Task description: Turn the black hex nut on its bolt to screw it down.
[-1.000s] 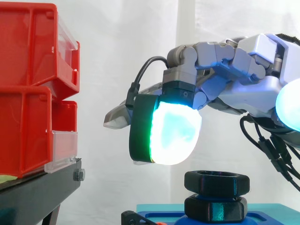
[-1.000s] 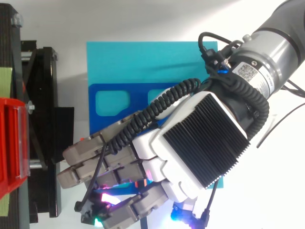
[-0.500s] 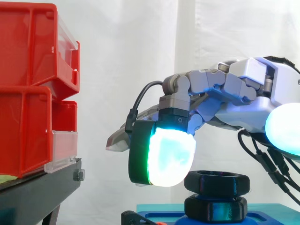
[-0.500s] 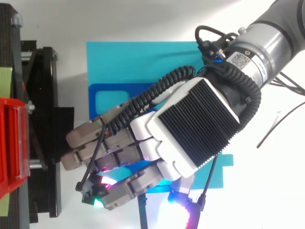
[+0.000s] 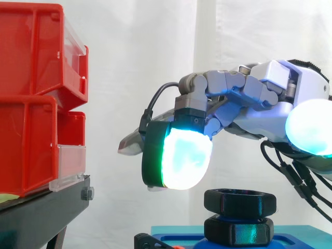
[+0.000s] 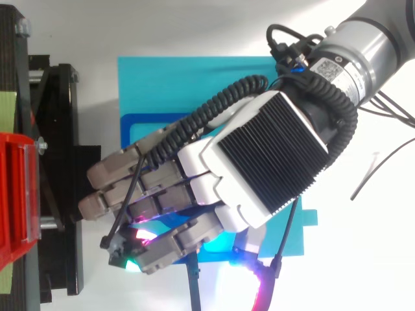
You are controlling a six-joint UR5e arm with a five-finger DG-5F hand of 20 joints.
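I see a black nut that looks like shiny plastic. The red bins are smooth, glossy plastic too. The white curtain is soft cloth. The hand has a smooth grey shell.

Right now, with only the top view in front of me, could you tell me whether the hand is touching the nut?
Observer: No. In the side view the hand hangs above the nut, with white curtain showing between them.
Operator: Thank you. Are its fingers closed on anything?
Observer: No, they are relaxed and hold nothing. One glowing pad sits left of the nut, its lower edge about level with the nut's top.
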